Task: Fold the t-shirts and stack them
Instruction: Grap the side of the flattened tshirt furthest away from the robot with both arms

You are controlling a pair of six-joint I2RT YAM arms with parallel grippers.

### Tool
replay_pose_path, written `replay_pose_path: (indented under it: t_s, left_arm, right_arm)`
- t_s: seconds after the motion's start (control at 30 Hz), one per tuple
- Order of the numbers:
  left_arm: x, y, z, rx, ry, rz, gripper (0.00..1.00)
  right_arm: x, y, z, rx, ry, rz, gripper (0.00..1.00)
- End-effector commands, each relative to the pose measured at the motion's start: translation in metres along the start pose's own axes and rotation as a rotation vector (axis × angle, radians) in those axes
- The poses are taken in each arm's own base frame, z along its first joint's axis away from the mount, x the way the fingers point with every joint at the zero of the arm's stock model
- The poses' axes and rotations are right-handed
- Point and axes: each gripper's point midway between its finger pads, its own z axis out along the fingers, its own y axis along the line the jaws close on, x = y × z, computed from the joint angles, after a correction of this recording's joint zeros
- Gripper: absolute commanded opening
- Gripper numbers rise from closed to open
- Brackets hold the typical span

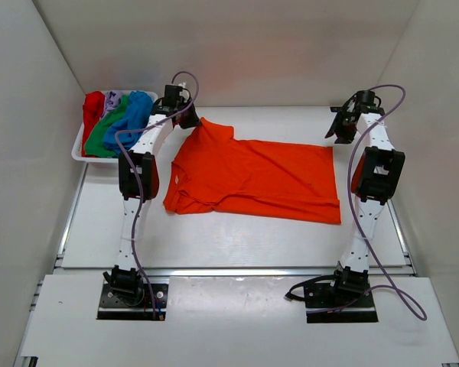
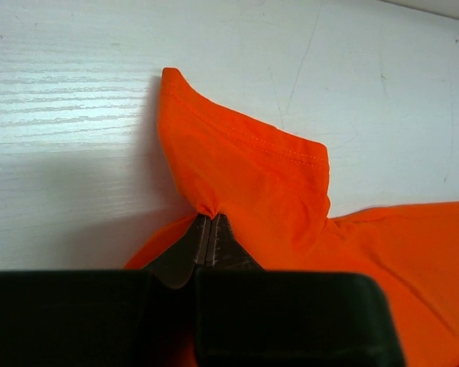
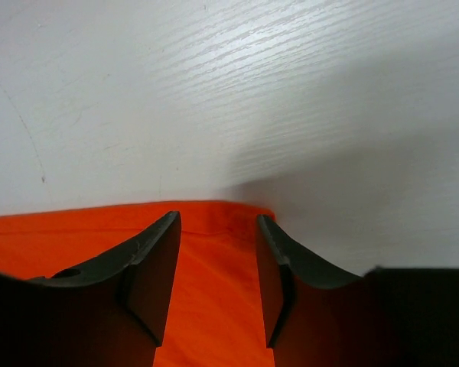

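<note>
An orange t-shirt (image 1: pixel 252 180) lies spread nearly flat in the middle of the white worktop (image 1: pixel 237 237), its collar toward the left arm and its hem toward the right arm. The left hand (image 2: pixel 212 218) is closed tight, its two fingertips pinching a small fold of the shirt's far sleeve, and the sleeve stands up from the worktop in a peak with its stitched edge showing. The right hand (image 3: pixel 218 222) is partly open at the far hem corner of the same shirt, with orange cloth showing between its fingers and nothing gripped; I cannot tell whether they touch the cloth. At the far left corner a white tray (image 1: pixel 78 149) holds a loose heap of a red t-shirt (image 1: pixel 93 107), a lilac t-shirt (image 1: pixel 113 98), a green t-shirt (image 1: pixel 103 134) and a blue t-shirt (image 1: pixel 136 113), all unfolded.
</note>
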Motion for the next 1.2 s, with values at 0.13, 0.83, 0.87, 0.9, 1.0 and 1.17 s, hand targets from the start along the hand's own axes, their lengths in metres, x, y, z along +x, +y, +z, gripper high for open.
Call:
replay_pose_path:
  t_s: [0.13, 0.83, 0.87, 0.9, 1.0, 1.17]
  left_arm:
    - [-0.021, -0.027, -0.031, 0.040, -0.039, 0.047, 0.00]
    - [-0.022, -0.025, -0.037, 0.030, -0.030, 0.036, 0.00]
    - [-0.021, -0.025, -0.036, 0.026, -0.029, 0.037, 0.00]
    - [-0.021, -0.025, -0.036, 0.027, -0.031, 0.040, 0.00]
    - [-0.018, -0.023, -0.034, 0.026, -0.025, 0.043, 0.00]
    - [-0.018, -0.019, -0.034, 0.024, -0.022, 0.040, 0.00]
  right_arm:
    - [0.009, -0.004, -0.004, 0.073, 0.021, -0.031, 0.41]
    - [0.024, -0.014, -0.001, 0.131, 0.069, -0.044, 0.28]
    - [0.020, -0.016, 0.000, 0.134, 0.062, -0.041, 0.29]
    - [0.021, -0.015, -0.001, 0.138, 0.066, -0.043, 0.28]
    - [0.028, -0.017, 0.009, 0.129, 0.091, -0.045, 0.24]
    - [0.022, -0.010, 0.013, 0.082, 0.069, -0.064, 0.14]
